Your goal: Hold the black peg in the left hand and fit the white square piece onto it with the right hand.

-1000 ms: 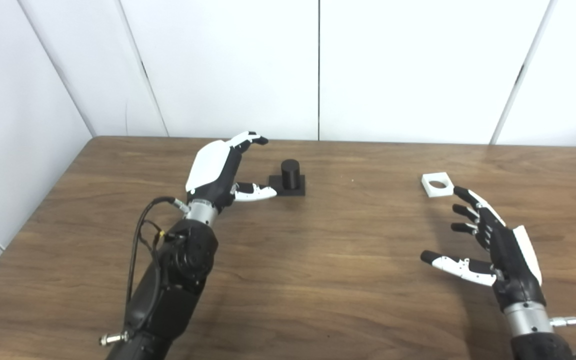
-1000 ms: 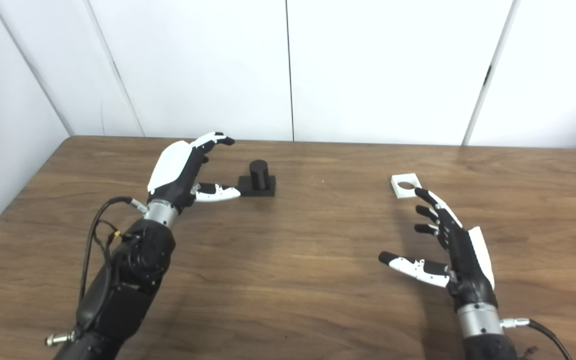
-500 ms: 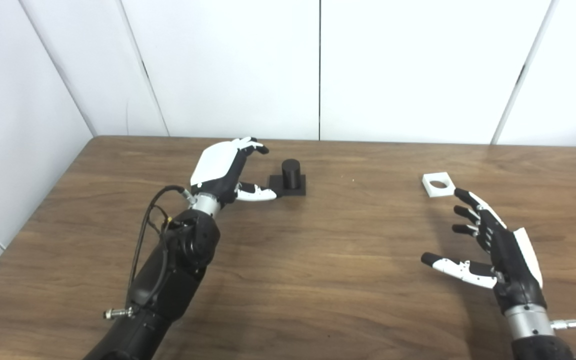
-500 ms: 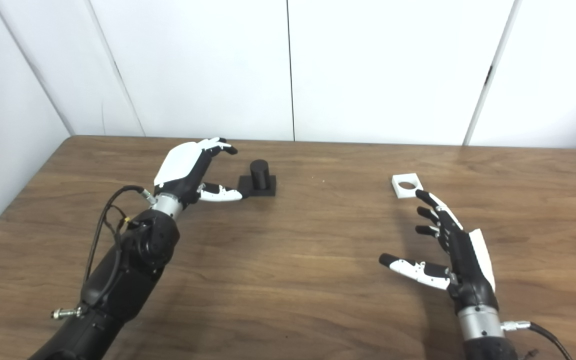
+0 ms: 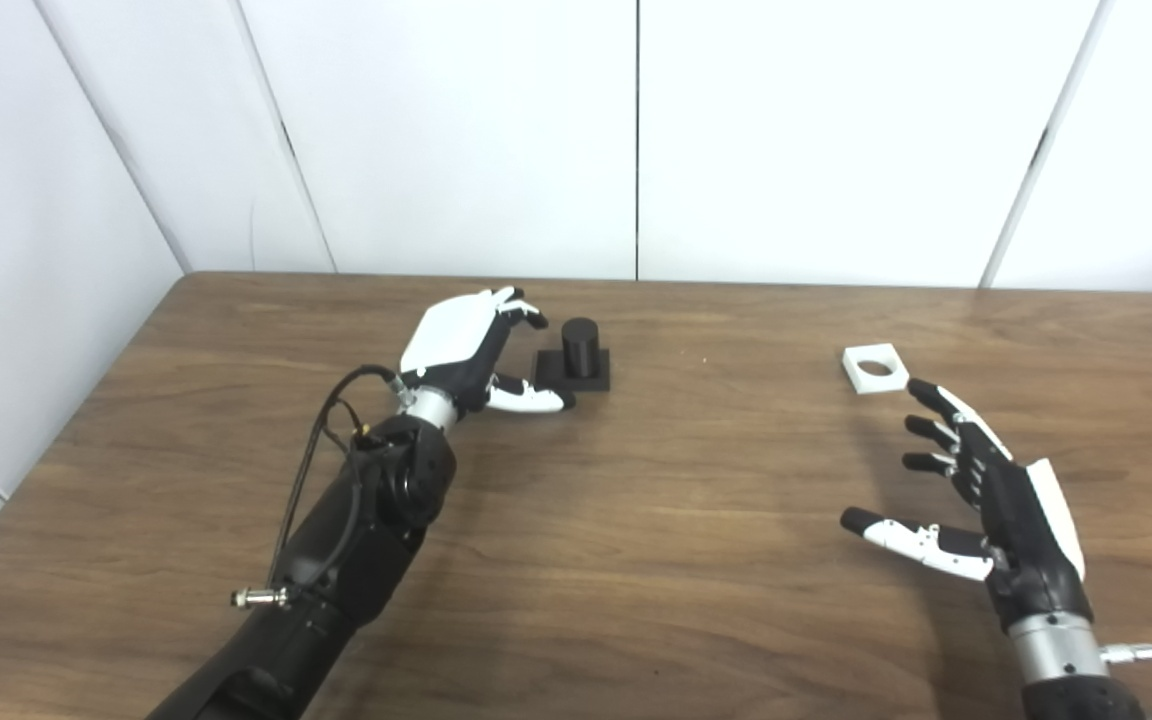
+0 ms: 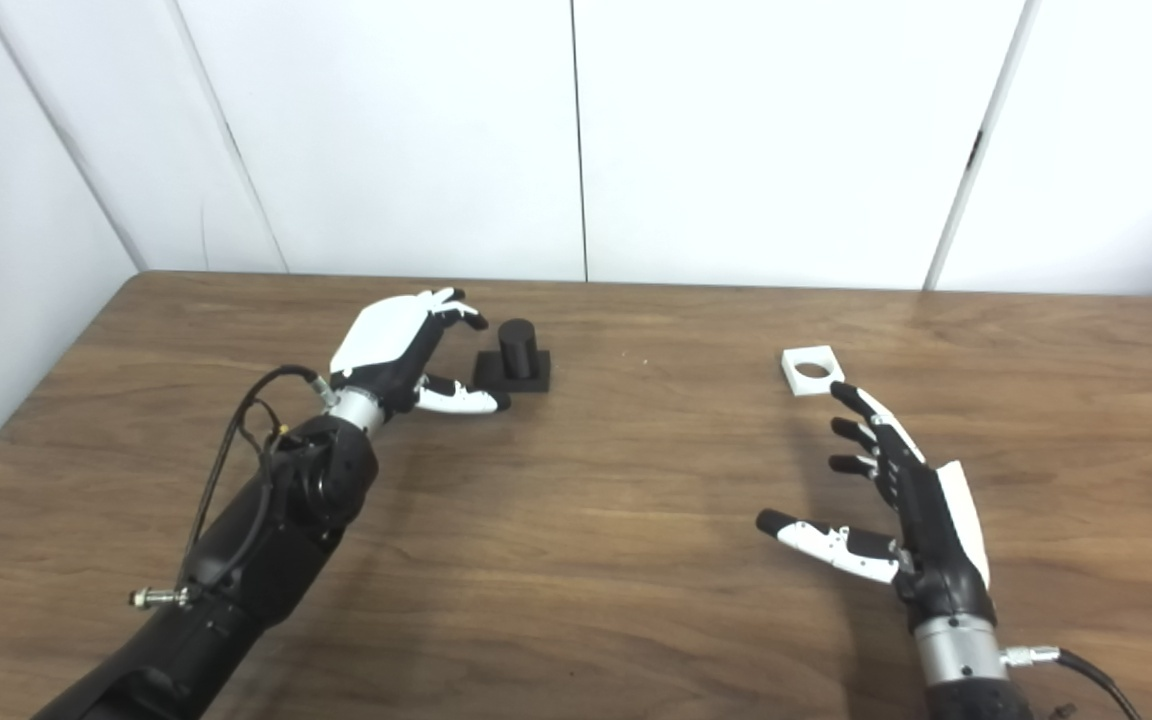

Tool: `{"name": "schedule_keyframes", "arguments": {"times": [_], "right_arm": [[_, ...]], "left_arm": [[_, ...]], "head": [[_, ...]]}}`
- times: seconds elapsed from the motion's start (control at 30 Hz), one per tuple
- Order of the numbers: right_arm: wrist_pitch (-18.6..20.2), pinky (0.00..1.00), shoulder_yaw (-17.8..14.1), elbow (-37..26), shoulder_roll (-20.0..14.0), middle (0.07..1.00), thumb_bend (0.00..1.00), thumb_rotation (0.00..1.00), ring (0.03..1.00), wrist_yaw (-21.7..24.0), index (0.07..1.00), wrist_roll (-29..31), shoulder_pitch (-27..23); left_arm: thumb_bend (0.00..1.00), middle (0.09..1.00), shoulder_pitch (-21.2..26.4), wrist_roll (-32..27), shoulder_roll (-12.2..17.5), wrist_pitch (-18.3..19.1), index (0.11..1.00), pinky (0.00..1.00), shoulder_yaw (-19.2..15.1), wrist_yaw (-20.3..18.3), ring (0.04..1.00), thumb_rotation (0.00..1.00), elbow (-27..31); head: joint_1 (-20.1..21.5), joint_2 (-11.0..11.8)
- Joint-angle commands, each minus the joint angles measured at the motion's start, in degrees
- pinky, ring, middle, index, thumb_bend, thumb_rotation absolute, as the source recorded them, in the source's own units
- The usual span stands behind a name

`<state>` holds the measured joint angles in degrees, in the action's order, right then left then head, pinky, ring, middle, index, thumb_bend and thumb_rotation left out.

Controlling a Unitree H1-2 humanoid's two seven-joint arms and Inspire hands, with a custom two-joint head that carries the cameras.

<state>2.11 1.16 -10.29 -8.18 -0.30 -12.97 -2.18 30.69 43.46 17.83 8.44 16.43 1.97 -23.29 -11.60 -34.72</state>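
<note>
The black peg [image 5: 580, 346], a short cylinder on a square black base, stands upright on the table left of centre. My left hand [image 5: 471, 352] is open right beside it on its left, fingers curved above and thumb low by the base, not closed on it. The white square piece [image 5: 874, 368] with a round hole lies flat at the right. My right hand [image 5: 976, 490] hovers open just nearer than that piece, fingers spread, holding nothing.
The brown wooden table [image 5: 656, 520] is backed by white wall panels [image 5: 636, 140], with another white wall at its left edge. A black cable [image 5: 321, 460] loops off my left forearm.
My left hand has moved right and lower toward the black peg, its fingers now close over the base. The right hand has barely shifted. Peg and white piece have not moved.
</note>
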Motion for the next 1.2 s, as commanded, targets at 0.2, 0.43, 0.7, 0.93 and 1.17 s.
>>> {"name": "schedule_keyframes", "arguments": {"times": [0.2,0.43,0.7,0.93,1.17], "right_arm": [[-2.4,0.74,-0.4,-2.2,0.4,0.914,0.74,0.12,0.861,-0.5,0.873,0.5,-1.1],[-2.8,0.72,-0.2,-1.6,0.7,0.913,0.75,0.14,0.852,-0.9,0.872,0.1,-1.2],[-3.0,0.73,-0.2,-1.8,1.1,0.905,0.75,0.13,0.857,-1.4,0.869,-0.4,-0.7],[-2.4,0.73,-0.2,-2.9,1.6,0.91,0.74,0.11,0.852,-1.8,0.868,-1.0,-0.1],[-2.5,0.71,-0.5,-3.1,1.4,0.912,0.73,0.11,0.855,-1.7,0.865,-0.4,0.0]], "left_arm": [[0.84,0.946,5.2,0.5,0.2,-1.8,0.739,0.91,0.9,3.5,0.97,0.42,-4.0],[0.84,0.952,6.6,0.0,-0.2,-2.9,0.731,0.93,2.0,5.1,0.969,0.42,-8.6],[0.82,0.951,8.3,-0.2,-0.3,-4.2,0.729,0.96,3.2,6.1,0.977,0.44,-12.9],[0.77,0.945,9.5,-1.1,-0.2,-6.5,0.688,0.98,3.8,6.1,0.98,0.41,-15.4],[0.72,0.908,9.8,-2.3,-0.3,-7.4,0.539,1.0,3.8,5.7,0.985,0.31,-15.8]], "head": [[0.1,0.0],[0.8,0.2],[1.5,0.5],[2.2,0.2],[2.2,-0.1]]}}
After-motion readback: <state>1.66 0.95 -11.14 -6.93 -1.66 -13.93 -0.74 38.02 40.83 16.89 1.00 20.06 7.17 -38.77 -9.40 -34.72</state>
